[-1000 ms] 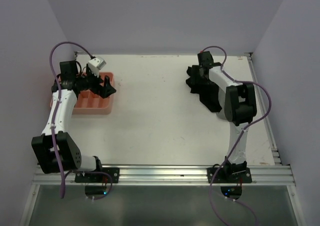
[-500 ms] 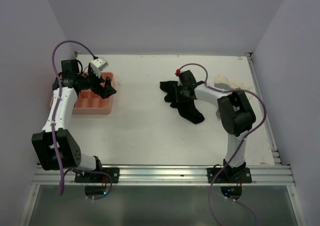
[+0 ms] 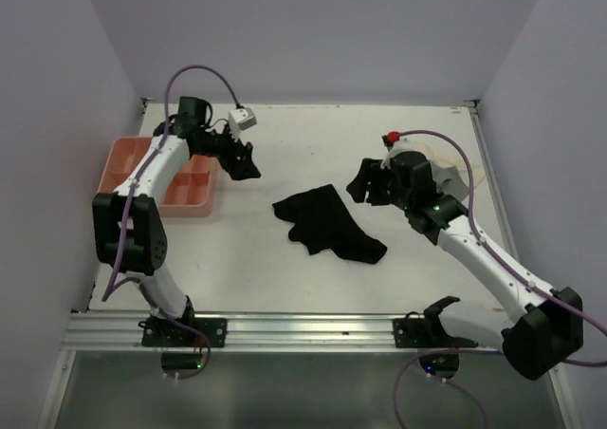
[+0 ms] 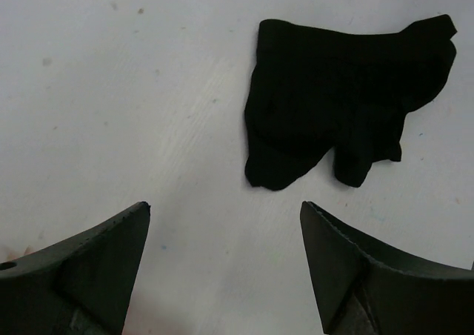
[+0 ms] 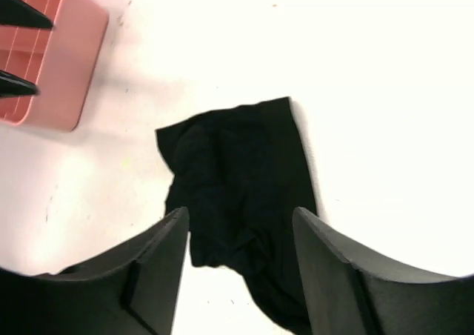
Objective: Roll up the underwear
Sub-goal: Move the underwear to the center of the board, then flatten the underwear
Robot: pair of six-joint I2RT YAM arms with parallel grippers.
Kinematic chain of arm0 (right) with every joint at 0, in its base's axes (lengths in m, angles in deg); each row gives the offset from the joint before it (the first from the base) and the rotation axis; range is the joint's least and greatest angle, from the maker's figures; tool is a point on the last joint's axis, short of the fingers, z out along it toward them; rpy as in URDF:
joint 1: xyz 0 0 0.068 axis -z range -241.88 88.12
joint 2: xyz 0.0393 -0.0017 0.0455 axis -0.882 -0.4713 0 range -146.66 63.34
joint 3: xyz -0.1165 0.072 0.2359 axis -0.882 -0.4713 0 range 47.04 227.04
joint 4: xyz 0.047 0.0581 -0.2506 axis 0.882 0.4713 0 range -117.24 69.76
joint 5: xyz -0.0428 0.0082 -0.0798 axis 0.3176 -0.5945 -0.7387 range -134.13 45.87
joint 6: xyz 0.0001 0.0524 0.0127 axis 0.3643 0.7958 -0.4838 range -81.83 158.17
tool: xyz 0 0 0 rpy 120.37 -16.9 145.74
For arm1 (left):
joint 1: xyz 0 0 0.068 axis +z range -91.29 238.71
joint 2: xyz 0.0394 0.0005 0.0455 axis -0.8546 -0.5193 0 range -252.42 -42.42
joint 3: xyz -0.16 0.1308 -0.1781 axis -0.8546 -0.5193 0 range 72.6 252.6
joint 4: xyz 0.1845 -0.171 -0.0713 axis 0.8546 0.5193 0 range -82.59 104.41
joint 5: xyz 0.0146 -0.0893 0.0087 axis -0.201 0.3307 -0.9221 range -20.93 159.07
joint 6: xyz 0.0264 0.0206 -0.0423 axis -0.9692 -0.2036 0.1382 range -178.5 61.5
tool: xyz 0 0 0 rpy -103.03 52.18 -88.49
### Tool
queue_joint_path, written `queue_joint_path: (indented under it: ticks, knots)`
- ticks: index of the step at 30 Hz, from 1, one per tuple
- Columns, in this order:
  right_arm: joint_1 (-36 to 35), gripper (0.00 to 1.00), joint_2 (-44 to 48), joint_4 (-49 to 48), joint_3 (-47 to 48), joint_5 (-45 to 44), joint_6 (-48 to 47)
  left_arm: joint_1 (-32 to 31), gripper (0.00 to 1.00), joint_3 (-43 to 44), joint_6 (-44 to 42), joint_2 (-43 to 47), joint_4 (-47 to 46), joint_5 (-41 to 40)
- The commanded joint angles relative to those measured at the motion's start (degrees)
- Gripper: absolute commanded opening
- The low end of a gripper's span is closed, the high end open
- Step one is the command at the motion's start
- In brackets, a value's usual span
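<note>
While the black underwear lies on the white table, neither arm is seen to touch it. The garment is spread flat, somewhat crumpled at one end, roughly mid-table and between the two grippers. No roll has been formed in it.

Left gripper: positioned just beside the far right corner of the pink tray, on the side toward mid-table, and apart from the black cloth. In the left wrist view the jaws are seen spread wide, with only bare table between them and nothing pinched. The black underwear is seen ahead of the fingers, clear of both.

Right gripper: held near the right side of the garment, above the table. In the right wrist view the jaws are parted and the black cloth is seen through the gap, lying on the table below. No fold of it is caught between the fingers.

Pink tray: set at the left edge of the table, divided into compartments. Their contents cannot be made out.

A cream garment is noted at the far right of the table, behind the right arm. It is partly hidden, so its shape cannot be determined.
</note>
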Motion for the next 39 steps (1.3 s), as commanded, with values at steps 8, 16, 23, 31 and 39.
queue_joint_path:
  ticks: [8,16,23,31,39]
  knots:
    - [2.08,0.57,3.89,15.47,-11.15,-7.97,10.48,-17.65,0.72,15.88,12.83,-21.35,-12.61,-0.13]
    - [2.17,0.61,5.66,21.44,-13.44,-8.33,14.98,-23.64,0.76,18.00,19.24,-29.62,-22.45,-5.24]
    - [2.17,0.62,3.02,19.34,-16.78,-7.44,16.56,-25.40,0.79,19.49,20.05,-32.87,-24.67,-7.53]
    - [2.17,0.59,0.82,13.03,-21.70,-5.60,17.61,-27.51,0.65,20.37,20.57,-35.16,-23.35,-6.12]
    - [2.17,0.53,1.96,6.52,-24.25,-4.46,17.79,-27.16,0.40,21.78,23.03,-37.44,-21.68,-4.55]
